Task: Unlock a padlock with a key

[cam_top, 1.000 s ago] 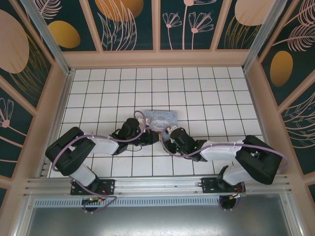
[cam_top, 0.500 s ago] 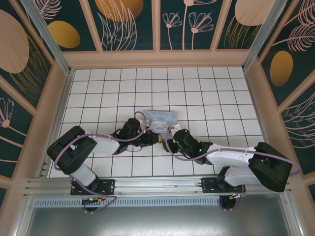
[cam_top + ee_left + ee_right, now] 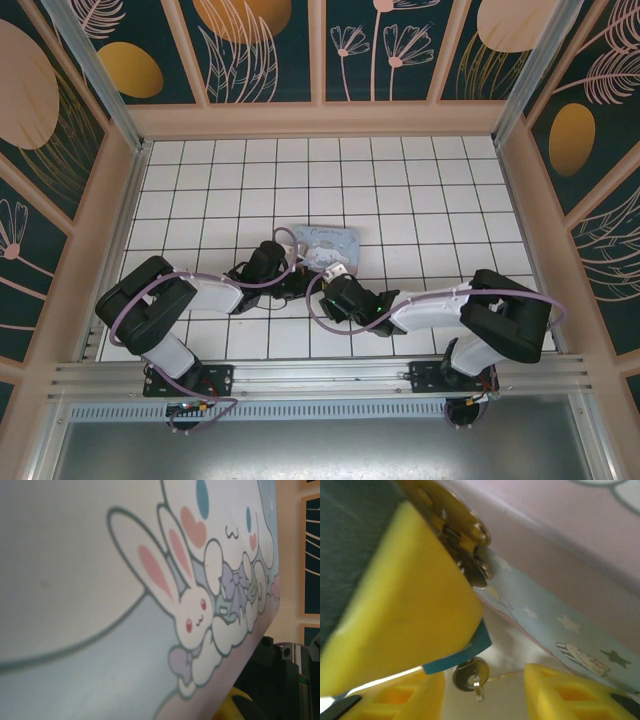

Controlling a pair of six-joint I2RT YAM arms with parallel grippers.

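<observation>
Padlock (image 3: 479, 641), bluish, small and probably light and rigid, sits just below the cartoon tin box's (image 3: 560, 625) brass hasp (image 3: 462, 527); best held by its body. Right gripper (image 3: 485, 694) gapes, holding nothing; left gripper (image 3: 298, 282) state cannot be told.

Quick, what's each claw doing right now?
Left gripper: cannot tell; one yellow finger lies against the padlock.
Right gripper: open, fingers either side of the key.

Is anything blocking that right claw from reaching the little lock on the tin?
Partly: the left gripper's finger covers most of it. In the right wrist view the right gripper stands open just below the padlock, whose blue corner peeks from under a yellow finger.
</observation>
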